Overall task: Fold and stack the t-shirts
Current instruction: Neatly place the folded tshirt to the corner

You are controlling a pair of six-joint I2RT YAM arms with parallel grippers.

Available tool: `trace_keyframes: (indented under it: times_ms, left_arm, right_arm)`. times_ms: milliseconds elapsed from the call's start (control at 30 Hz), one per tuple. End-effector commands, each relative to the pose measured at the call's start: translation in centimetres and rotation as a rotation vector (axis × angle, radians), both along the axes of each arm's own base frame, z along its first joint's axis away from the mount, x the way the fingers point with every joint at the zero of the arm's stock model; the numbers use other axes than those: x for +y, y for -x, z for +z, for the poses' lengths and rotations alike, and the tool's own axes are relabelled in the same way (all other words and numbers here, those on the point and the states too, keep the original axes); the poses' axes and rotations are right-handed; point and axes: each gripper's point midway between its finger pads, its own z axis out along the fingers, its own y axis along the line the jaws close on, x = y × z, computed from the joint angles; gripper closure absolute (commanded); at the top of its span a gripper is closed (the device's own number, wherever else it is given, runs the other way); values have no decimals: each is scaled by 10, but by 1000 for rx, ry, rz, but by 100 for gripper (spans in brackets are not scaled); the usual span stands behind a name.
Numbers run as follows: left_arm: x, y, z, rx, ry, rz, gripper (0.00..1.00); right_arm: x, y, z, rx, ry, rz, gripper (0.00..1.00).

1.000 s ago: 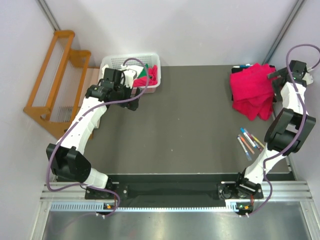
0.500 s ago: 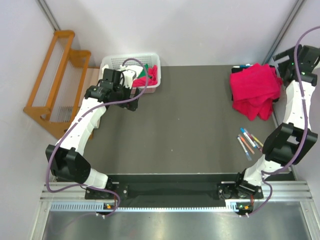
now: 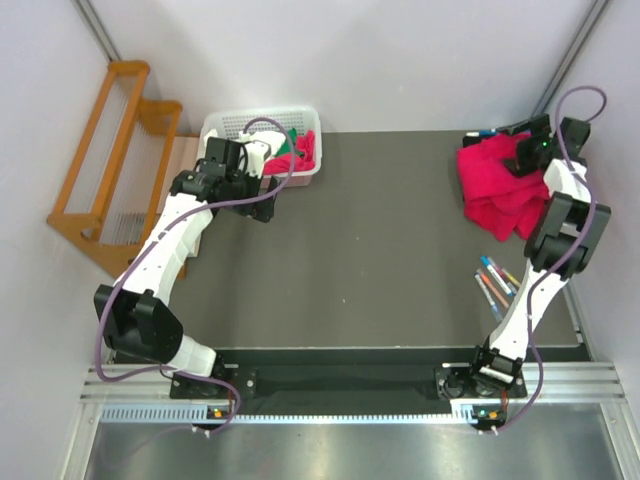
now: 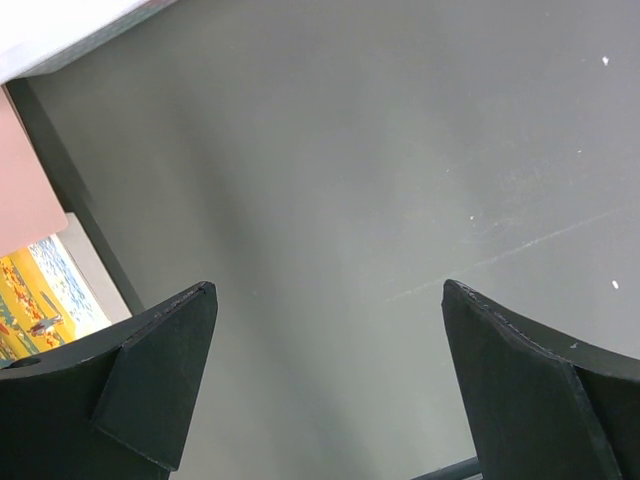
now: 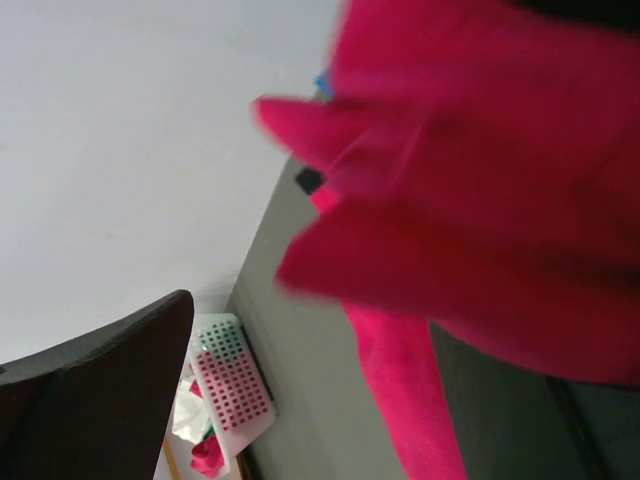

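A pile of crimson-red t-shirts (image 3: 498,188) lies rumpled at the table's far right corner. My right gripper (image 3: 527,150) hovers over the pile's far right edge. In the right wrist view the red t-shirts (image 5: 480,150) fill the upper right, blurred and very close. My right gripper (image 5: 310,330) is open, and a red fold lies between its fingers in the picture. More red cloth (image 3: 305,148) sits in the white basket (image 3: 230,125) at far left. My left gripper (image 3: 258,200) hangs open beside that basket, over bare table (image 4: 330,150), with nothing in it (image 4: 328,290).
The basket also holds white and green cloth (image 3: 283,146) and shows small in the right wrist view (image 5: 235,390). Several coloured markers (image 3: 498,282) lie near the right table edge. A wooden rack (image 3: 110,150) stands off the table at left. Walls close the back and sides.
My right arm swung in from beside the red pile to over its far right edge. Its jaws opened a little wider. The left arm has not moved.
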Motion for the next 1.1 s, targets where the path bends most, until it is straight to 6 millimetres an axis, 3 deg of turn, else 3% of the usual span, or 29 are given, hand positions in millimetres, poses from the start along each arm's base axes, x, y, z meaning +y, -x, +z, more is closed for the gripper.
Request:
trace_keyframes:
  times_ms: [0, 200, 300, 333, 433, 567, 633, 733, 833, 1067]
  left_arm:
    - [2, -8, 6, -31, 10, -10, 1]
    - [5, -8, 3, -21, 5, -5, 1]
    - [6, -7, 1, -15, 4, -4, 1]
    - [5, -6, 2, -16, 7, -6, 1]
    - [6, -5, 6, -22, 8, -5, 1]
    - [6, -3, 11, -30, 14, -5, 1]
    - [6, -3, 13, -33, 15, -2, 1]
    - [6, -2, 14, -31, 18, 1, 1]
    - [8, 0, 15, -34, 12, 8, 1]
    - [12, 2, 16, -30, -4, 21, 1]
  right_arm:
    - [-10, -20, -5, 2, -18, -3, 0]
    - [-29, 6, -95, 220, 4, -57, 0]
    - [-28, 18, -112, 247, -3, -51, 0]
    - [-27, 19, -110, 239, -7, -46, 0]
    - [-17, 11, -77, 118, -20, -3, 0]
    - [17, -8, 22, -204, -63, 174, 0]
    - [23, -13, 55, -311, -60, 213, 0]
    - [22, -16, 80, -379, -57, 216, 0]
    - [22, -25, 87, -426, -95, 219, 0]
    - [8, -44, 34, -323, -120, 160, 0]
